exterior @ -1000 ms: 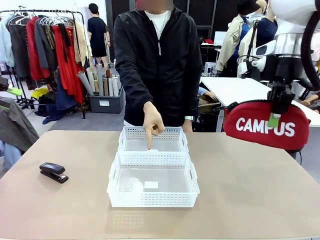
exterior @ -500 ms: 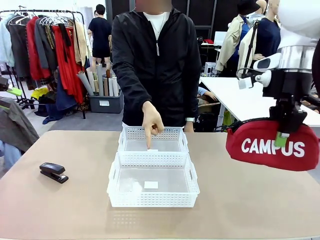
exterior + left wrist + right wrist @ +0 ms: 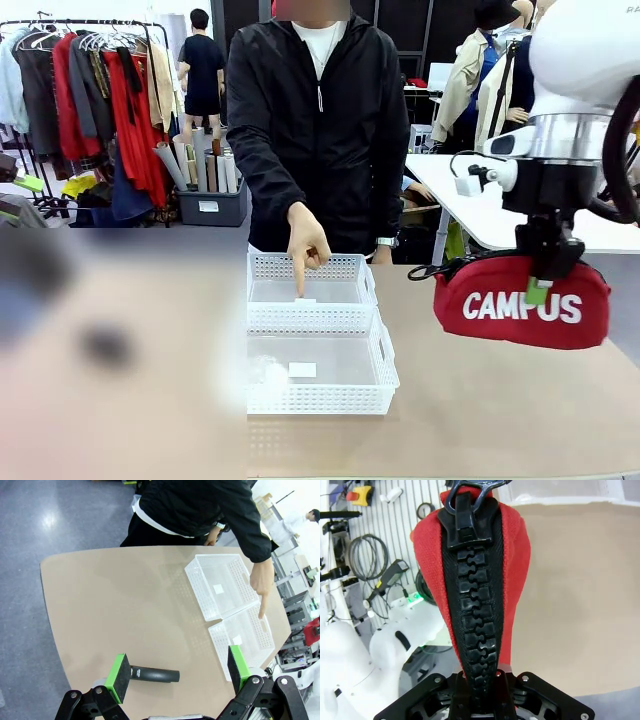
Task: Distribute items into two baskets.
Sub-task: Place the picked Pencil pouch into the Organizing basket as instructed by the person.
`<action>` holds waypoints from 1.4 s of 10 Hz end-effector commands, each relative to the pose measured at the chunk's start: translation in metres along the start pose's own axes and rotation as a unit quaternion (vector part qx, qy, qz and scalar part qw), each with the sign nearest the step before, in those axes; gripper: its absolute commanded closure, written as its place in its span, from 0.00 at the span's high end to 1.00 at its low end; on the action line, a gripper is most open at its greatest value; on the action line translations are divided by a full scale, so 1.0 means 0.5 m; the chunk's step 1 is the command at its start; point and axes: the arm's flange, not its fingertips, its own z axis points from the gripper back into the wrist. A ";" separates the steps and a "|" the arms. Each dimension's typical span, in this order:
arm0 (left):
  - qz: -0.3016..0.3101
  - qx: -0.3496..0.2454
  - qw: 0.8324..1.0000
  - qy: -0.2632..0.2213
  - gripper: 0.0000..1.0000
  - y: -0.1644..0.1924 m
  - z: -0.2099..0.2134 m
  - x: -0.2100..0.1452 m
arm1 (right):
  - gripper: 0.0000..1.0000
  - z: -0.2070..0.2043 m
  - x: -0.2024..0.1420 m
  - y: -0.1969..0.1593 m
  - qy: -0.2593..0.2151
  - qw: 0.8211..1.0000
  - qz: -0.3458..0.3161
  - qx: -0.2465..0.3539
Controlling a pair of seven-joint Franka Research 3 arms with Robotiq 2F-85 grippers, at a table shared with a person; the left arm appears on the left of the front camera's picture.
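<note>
The right end effector was clamped fully shut on the zip ridge of the red pouch, which hung clear above the worktop at about 3 o'clock from the two baskets. In the right wrist view the end effector pinched the red cloth sides below the black zip line, with the pouch's body sagging away to either side. That narrow hold was the first risk. A quick sideways move could have set the pouch swinging or let the cloth slide out of the pads.

The far basket sat at 12 o'clock of the near basket, touching it. The person's hand pointed a finger down into the far one. If that was the target, the hand lay in the likely path and could have been struck unless it withdrew. The pouch looked almost as wide as a basket. A skewed or off-centre descent could have caught it on a flared rim, leaving it perched there or shoving the light baskets aside.

The left end effector hung with its jaws wide apart and nothing held, above the black stapler lying on the worktop. A misjudged descent could have knocked the stapler aside rather than straddling it.
</note>
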 end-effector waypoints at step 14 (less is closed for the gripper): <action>-0.001 0.000 1.000 -0.001 1.00 -0.002 0.000 0.001 | 0.00 -0.137 0.326 -0.020 0.010 0.998 0.051 -0.040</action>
